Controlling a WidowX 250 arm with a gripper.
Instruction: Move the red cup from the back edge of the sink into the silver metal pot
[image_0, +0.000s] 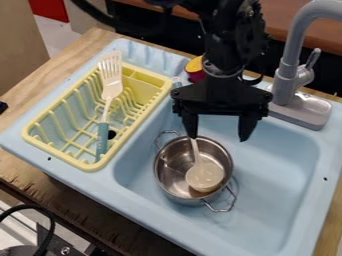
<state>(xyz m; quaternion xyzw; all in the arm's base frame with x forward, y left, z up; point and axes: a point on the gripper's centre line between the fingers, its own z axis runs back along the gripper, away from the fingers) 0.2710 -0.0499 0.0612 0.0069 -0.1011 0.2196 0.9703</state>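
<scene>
Spread wide and holding nothing, the pincer (218, 138) is hanging over the far part of the blue sink basin (270, 180), its fingers pointing down. One finger is hovering right by the upper end of the spoon (204, 176) – whether the two are touching, I cannot tell – and the other is hanging to the right, over the bare basin.

Around it, the grey tap (287, 75) is rising at the far right corner of the sink, near the arm and with its spout curving up and over. A red and yellow thing (194, 68) is sitting at the sink's far edge, partly hidden behind the arm. Left of the basin, the yellow dish rack (37, 138) is taking up the left part of the sink, well apart from the pincer. Wooden worktop (20, 167) is showing along the sink's left and near edges.

As for containers, the metal pot (184, 200) is standing upright in the basin, near its left wall, with one wire handle pointing to the far left and the other to the near right. Inside it the spoon is resting, bowl down towards the near side and handle leaning up towards the far rim. The rack is holding a spatula (109, 77) lengthwise – pale slotted head at the far end, teal handle towards the near end.
</scene>
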